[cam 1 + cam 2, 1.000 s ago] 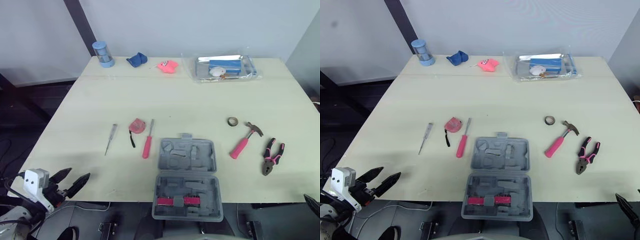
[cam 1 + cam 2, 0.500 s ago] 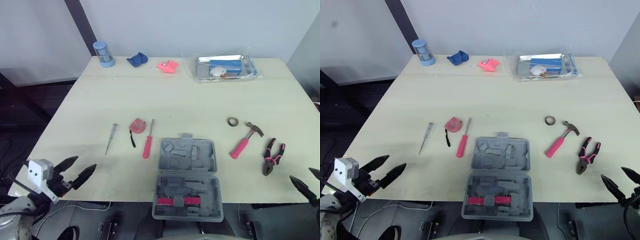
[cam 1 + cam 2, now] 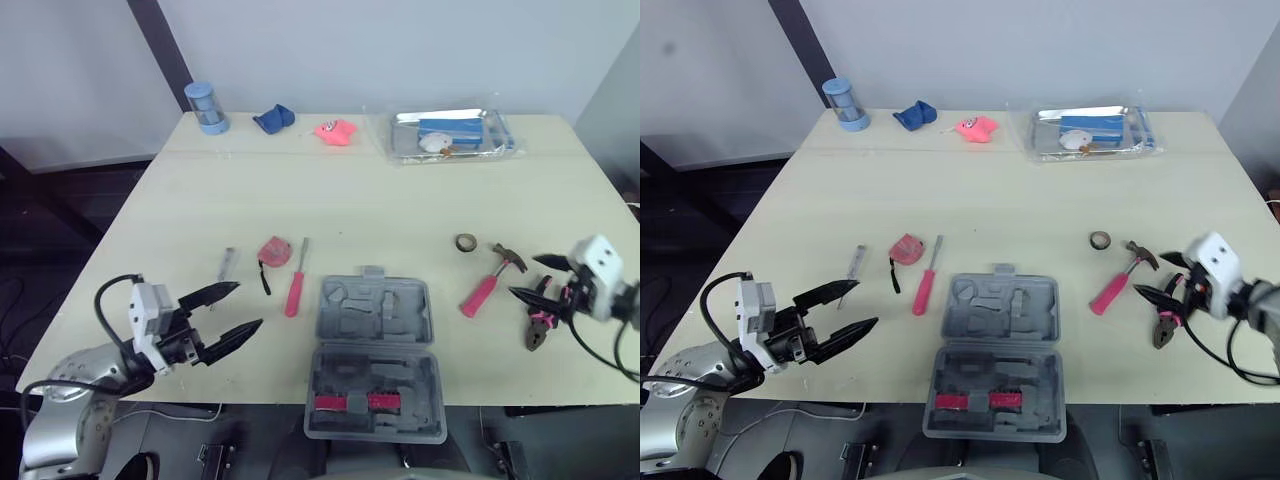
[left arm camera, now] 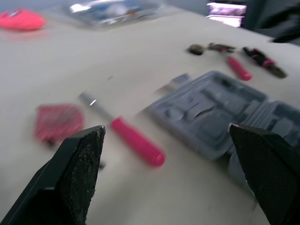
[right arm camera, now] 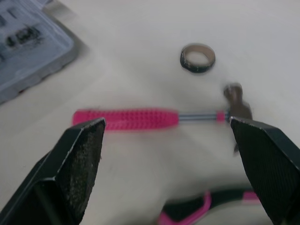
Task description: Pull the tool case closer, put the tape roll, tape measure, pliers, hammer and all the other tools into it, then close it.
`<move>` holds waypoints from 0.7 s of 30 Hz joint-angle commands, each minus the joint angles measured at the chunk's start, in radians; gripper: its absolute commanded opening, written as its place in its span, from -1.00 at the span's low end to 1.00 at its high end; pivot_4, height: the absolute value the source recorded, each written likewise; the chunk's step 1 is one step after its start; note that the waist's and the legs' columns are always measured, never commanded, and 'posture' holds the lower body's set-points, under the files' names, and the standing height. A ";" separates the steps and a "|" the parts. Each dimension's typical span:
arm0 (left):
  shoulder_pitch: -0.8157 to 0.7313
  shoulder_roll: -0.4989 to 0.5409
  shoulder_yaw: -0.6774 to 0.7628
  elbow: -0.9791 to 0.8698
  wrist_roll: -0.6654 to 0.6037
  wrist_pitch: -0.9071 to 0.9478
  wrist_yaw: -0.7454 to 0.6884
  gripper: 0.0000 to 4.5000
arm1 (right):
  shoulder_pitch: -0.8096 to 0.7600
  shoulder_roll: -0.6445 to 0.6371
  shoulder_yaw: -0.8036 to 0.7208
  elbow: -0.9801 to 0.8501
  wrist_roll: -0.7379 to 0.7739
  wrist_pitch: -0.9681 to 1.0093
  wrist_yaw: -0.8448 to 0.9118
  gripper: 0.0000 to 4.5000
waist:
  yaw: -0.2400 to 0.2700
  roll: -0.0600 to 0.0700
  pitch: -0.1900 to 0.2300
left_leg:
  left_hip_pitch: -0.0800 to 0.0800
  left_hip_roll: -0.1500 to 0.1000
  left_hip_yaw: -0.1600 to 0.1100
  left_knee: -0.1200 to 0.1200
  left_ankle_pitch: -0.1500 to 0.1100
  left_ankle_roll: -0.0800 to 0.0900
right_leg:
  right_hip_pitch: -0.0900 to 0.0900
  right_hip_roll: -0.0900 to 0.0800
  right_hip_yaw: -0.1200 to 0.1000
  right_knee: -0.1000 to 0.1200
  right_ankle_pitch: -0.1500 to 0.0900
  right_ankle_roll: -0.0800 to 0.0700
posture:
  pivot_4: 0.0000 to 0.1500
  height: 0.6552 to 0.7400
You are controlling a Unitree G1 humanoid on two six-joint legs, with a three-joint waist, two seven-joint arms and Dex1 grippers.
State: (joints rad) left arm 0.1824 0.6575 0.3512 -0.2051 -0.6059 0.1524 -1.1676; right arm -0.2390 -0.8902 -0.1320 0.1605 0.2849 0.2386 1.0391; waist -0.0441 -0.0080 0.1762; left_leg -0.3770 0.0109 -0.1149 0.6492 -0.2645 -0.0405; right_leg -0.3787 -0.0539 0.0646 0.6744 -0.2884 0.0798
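The pale table (image 3: pixel 350 190) carries everything. The grey tool case (image 3: pixel 375 320) lies open in the middle of the near side. Its lid half is flat on the table and its near half reaches the table edge, with a pink piece seated in it. It looks already pulled close enough, so packing is likely the step in hand. A clear bag (image 3: pixel 445 135) of blue and white items sits well apart at the far edge, out of the work.

The left gripper (image 3: pixel 249 305) hovers low over the near-left table with its jaws wide. It aims toward the pink-handled screwdriver (image 3: pixel 294 288) and the case beyond, which its wrist view frames between the fingers. The right gripper (image 3: pixel 523 276) hangs between the hammer and the pliers, also spread wide — empty, and apparently on its way to the tape roll.

The pink-handled hammer (image 3: pixel 488 284) lies just right of the case, head away from the robot. The pliers (image 3: pixel 543 318) lie beside it, nearer the right edge. Left of the case lies the screwdriver, then the pink tape measure (image 3: pixel 274 251), then a slim driver (image 3: pixel 228 262) partly under the left fingers. The tape roll (image 3: pixel 465 243) lies flat, just beyond the hammer head.
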 commanded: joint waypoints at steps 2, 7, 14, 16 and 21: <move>-0.017 0.018 -0.019 -0.076 -0.034 0.016 -0.014 1.00 | -0.228 -0.019 0.190 0.135 -0.168 0.014 0.067 0.97 | -0.003 0.001 0.001 | -0.001 0.000 0.000 0.000 0.000 0.000 | -0.001 0.000 0.000 -0.001 0.000 0.000 | 1.00 1.00; -0.032 0.012 -0.037 -0.137 -0.057 0.036 0.012 1.00 | -0.471 0.030 0.358 0.320 -0.271 0.013 0.204 0.97 | 0.000 0.001 0.002 | -0.002 0.000 0.000 -0.001 0.000 0.000 | -0.002 0.000 -0.001 -0.002 0.000 0.000 | 1.00 1.00; 0.001 0.003 -0.032 -0.230 -0.100 0.071 0.057 1.00 | -0.723 0.124 0.540 0.597 -0.458 -0.106 0.301 0.97 | 0.000 0.001 0.003 | -0.003 0.000 -0.001 -0.001 0.000 0.000 | -0.003 -0.001 -0.001 -0.002 0.000 0.000 | 1.00 1.00; 0.009 -0.004 -0.035 -0.244 -0.111 0.078 0.069 1.00 | -0.777 0.156 0.575 0.674 -0.503 -0.140 0.306 0.97 | -0.002 0.002 0.003 | -0.003 0.000 -0.001 -0.001 0.000 0.000 | -0.003 -0.001 -0.001 -0.002 0.000 0.000 | 1.00 1.00; 0.025 -0.016 -0.024 -0.256 -0.126 0.083 0.092 1.00 | -0.882 0.233 0.612 0.850 -0.593 -0.209 0.250 0.97 | -0.002 0.002 0.003 | -0.003 0.000 -0.001 -0.001 0.000 -0.001 | -0.003 -0.001 -0.001 -0.002 0.000 0.000 | 1.00 1.00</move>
State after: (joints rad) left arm 0.2023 0.6405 0.3053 -0.4238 -0.7105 0.2376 -1.0845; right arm -1.0808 -0.6577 0.4770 0.9756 -0.2811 0.0605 1.3023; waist -0.0458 -0.0061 0.1795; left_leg -0.3804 0.0105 -0.1160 0.6482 -0.2643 -0.0411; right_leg -0.3822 -0.0546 0.0634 0.6727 -0.2881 0.0795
